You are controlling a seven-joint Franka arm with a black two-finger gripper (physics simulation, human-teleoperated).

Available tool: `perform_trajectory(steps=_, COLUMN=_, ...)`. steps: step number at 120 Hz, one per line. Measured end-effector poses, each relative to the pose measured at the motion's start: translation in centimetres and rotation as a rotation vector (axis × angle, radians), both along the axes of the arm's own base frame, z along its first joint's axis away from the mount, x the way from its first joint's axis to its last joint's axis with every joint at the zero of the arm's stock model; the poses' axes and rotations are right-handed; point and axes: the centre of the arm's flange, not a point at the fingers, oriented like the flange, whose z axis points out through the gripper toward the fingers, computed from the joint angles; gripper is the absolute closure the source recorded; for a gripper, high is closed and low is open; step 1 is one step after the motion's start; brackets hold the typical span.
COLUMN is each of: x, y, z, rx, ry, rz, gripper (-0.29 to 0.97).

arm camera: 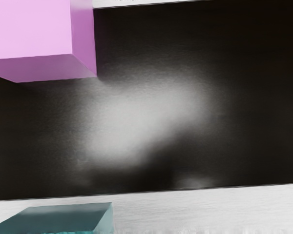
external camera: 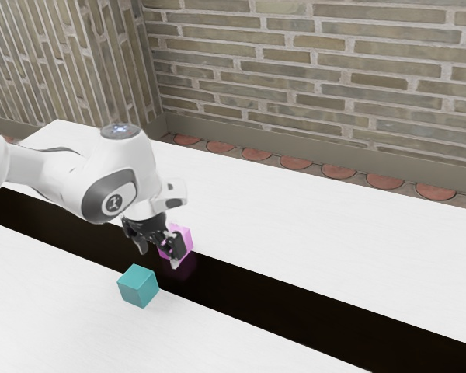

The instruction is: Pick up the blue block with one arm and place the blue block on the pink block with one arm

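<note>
The blue block (external camera: pixel 137 285), teal in colour, sits on the white tabletop just in front of a black strip. Right behind it, the pink block (external camera: pixel 183 235) rests at the strip's far edge. My gripper (external camera: pixel 161 245) hovers low over the strip between the two blocks, open, with nothing between its fingers. One black finger (external camera: pixel 179 248) overlaps the pink block in the exterior view. In the wrist view, the pink block (arm camera: pixel 39 39) lies on one side of the hand and the blue block (arm camera: pixel 63 219) on the opposite side, with dark surface between them.
The white table (external camera: pixel 318 225) is crossed by a wide black strip (external camera: pixel 311 311) running from the exterior view's left to its lower right. A brick wall (external camera: pixel 334 70) stands behind the table. My white arm (external camera: pixel 70 179) enters from the exterior view's left.
</note>
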Motion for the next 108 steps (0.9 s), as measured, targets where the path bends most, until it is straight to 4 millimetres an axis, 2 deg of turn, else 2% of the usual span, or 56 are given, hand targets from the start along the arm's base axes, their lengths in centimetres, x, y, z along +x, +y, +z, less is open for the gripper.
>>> perform_trajectory(steps=10, x=-0.4, y=-0.5, z=-0.3, rx=-0.004, ry=-0.018, rz=-0.060, gripper=0.03)
perform_trajectory(steps=19, x=-0.2, y=0.2, z=-0.4, rx=-0.012, ry=-0.030, rz=-0.073, gripper=0.03)
perform_trajectory(steps=34, x=0.0, y=3.7, z=-0.9, rx=-0.029, ry=-0.033, rz=-0.031, gripper=0.03)
perform_trajectory(steps=48, x=-2.0, y=7.4, z=-2.2, rx=-0.042, ry=-0.003, rz=0.015, gripper=0.03)
perform_trajectory(steps=55, x=-2.5, y=8.5, z=-2.3, rx=-0.046, ry=-0.002, rz=0.023, gripper=0.03)
perform_trajectory(steps=61, x=-2.6, y=8.3, z=-2.3, rx=-0.047, ry=-0.002, rz=0.006, gripper=0.03)
perform_trajectory(steps=81, x=-3.0, y=5.4, z=-2.9, rx=-0.046, ry=0.009, rz=-0.090, gripper=0.03)
perform_trajectory(steps=108, x=-3.1, y=6.8, z=-3.3, rx=-0.055, ry=0.011, rz=-0.082, gripper=0.03)
